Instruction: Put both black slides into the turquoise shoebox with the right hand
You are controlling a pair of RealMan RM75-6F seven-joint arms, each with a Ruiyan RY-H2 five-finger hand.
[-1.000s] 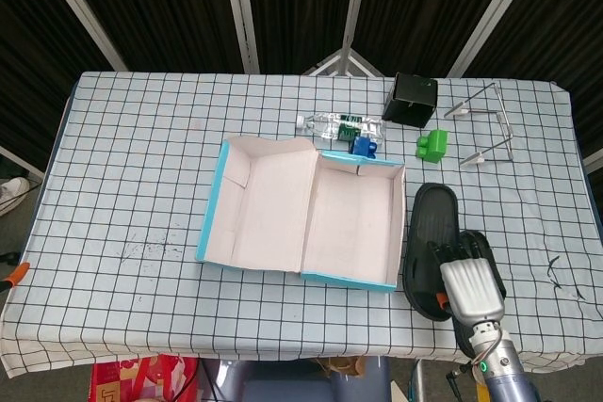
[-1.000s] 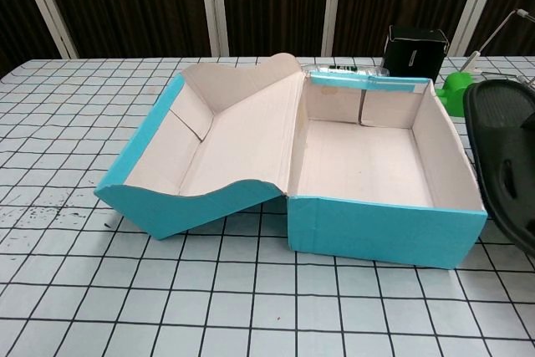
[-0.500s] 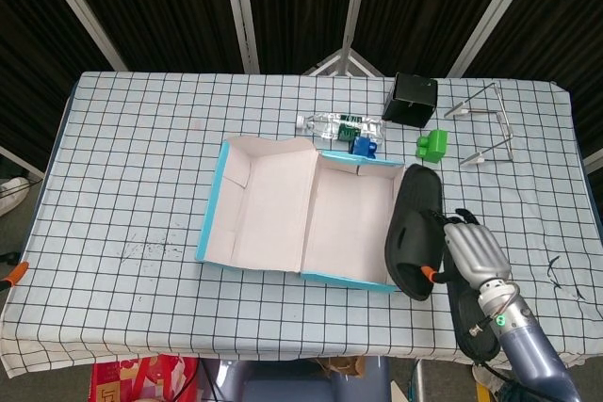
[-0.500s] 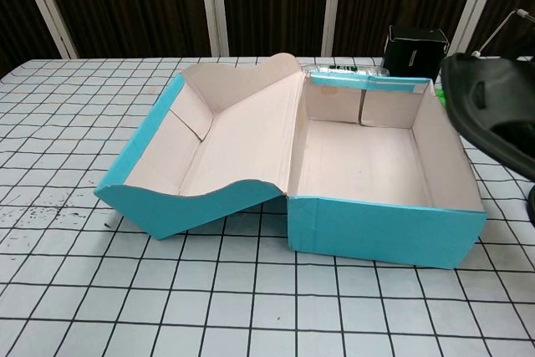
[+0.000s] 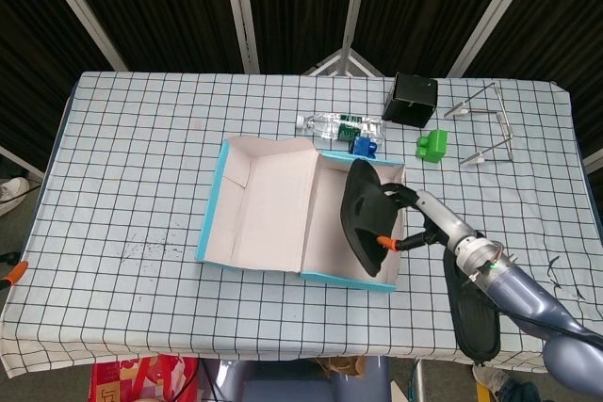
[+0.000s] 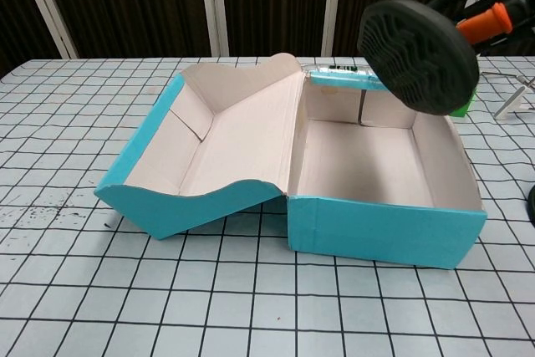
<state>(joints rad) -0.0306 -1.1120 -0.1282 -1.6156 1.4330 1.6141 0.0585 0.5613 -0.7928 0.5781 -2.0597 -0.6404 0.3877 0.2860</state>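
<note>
Right hand (image 5: 407,218) grips one black slide (image 5: 366,217), its long axis twelve-to-six, over the turquoise shoebox (image 5: 215,204) tray, slightly toward three o'clock.

Both views bright, even overhead light. Tabletop (image 5: 141,157) well lit, backdrop dark. Shadows soft and short; faint shading inside the turquoise shoebox (image 6: 380,223) along its walls. No strong glare; slight sheen on the clear bottle (image 5: 330,124). Head view sharp throughout. Chest view sharp on the box; the raised black slide (image 6: 415,56) shows tread clearly. Grid lines bend a little at the chest view's edges.
</note>
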